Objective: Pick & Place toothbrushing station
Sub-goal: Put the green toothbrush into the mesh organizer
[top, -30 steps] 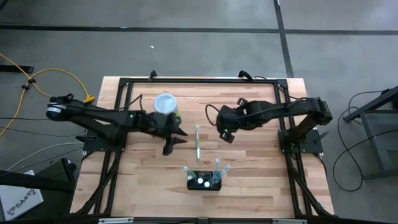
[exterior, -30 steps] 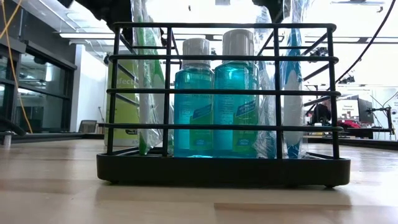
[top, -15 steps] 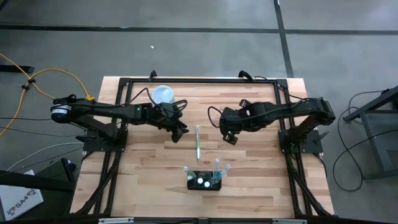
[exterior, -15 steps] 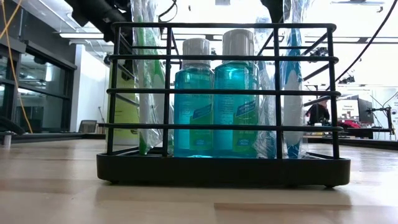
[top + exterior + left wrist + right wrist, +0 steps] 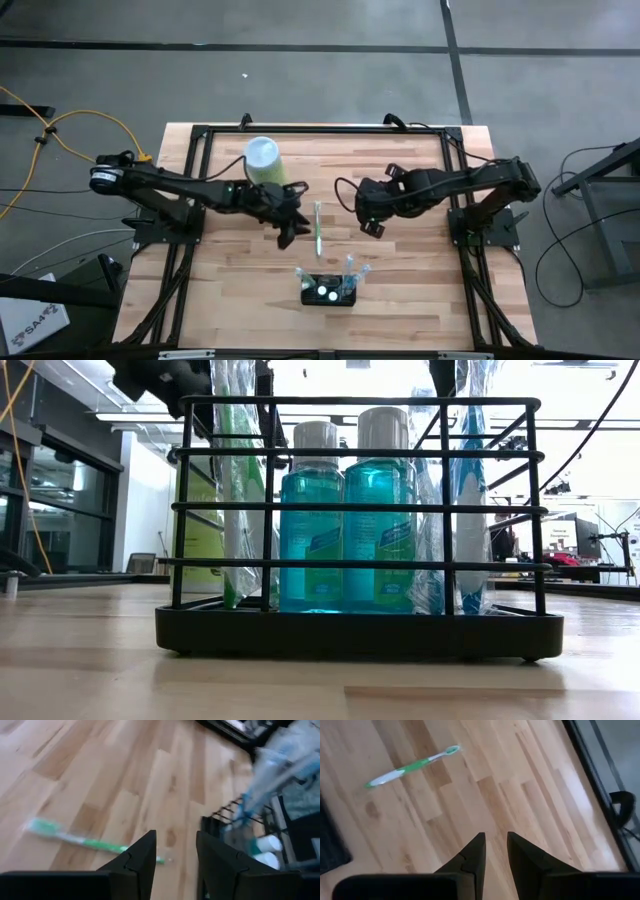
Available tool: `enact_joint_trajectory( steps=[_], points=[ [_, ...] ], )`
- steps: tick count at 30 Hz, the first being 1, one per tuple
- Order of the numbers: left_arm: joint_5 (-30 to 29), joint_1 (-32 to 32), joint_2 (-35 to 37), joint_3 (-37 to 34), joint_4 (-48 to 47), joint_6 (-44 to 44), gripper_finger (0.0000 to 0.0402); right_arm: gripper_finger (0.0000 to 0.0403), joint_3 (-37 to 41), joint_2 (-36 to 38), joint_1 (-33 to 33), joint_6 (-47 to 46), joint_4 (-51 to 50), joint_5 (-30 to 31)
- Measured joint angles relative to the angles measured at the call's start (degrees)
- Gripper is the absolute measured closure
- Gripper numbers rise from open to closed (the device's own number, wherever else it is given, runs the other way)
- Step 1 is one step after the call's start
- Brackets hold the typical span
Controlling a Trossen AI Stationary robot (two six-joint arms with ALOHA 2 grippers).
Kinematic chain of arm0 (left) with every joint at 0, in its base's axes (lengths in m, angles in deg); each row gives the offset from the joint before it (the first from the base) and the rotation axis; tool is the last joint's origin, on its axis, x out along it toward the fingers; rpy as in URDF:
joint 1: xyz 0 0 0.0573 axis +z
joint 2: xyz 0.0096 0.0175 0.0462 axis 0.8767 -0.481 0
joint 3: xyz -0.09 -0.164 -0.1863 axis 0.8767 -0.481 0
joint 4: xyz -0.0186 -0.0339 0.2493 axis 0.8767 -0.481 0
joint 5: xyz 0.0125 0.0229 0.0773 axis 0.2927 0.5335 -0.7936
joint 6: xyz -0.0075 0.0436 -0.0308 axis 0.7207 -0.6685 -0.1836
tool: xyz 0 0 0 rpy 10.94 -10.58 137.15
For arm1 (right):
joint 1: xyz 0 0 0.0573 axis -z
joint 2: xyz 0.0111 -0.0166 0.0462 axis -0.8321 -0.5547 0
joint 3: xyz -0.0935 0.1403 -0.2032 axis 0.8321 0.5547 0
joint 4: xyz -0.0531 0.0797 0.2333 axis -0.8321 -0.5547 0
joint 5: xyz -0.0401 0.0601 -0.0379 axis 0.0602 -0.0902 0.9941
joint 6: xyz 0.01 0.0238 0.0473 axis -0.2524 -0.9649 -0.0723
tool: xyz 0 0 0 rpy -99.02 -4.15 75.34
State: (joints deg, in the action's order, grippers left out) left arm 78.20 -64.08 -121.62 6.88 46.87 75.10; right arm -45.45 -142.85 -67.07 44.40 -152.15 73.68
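Observation:
The toothbrushing station [image 5: 328,291] is a black holder near the table's front edge. In the low view [image 5: 358,632] it shows as a black wire rack with two blue bottles and wrapped toothbrushes. A green and white toothbrush [image 5: 318,229] lies flat on the table behind it and shows in both wrist views [image 5: 85,840] [image 5: 412,767]. My left gripper [image 5: 289,229] is open and empty just left of the toothbrush, with the station ahead of its fingers [image 5: 255,832]. My right gripper [image 5: 368,223] is open and empty to the right of the toothbrush.
A pale green cylinder with a whitish top [image 5: 263,160] stands toward the back of the table, left of centre, behind my left arm. A black frame [image 5: 320,128] runs along the table's edges. Bare wood lies to the left and right of the station.
My left gripper has come down and moved a little farther toward the table's right, closer to the toothbrush. My right gripper has shifted slightly toward the near edge. The toothbrush and the station have stayed where they were.

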Motion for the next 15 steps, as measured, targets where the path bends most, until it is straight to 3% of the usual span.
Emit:
enact_joint_trajectory(
  steps=[5,15],
  points=[
    [-2.9,-2.8,0.0,0.0,2.3,-2.2,0.0266,0.0332,0.0,0.0,-0.5,-1.2,0.1,-0.1],
    [-6.0,-1.0,-0.4,0.0,2.9,-2.7,0.0266,0.0332,0.0,0.0,-2.7,-1.5,1.7,-0.2]
  ],
)
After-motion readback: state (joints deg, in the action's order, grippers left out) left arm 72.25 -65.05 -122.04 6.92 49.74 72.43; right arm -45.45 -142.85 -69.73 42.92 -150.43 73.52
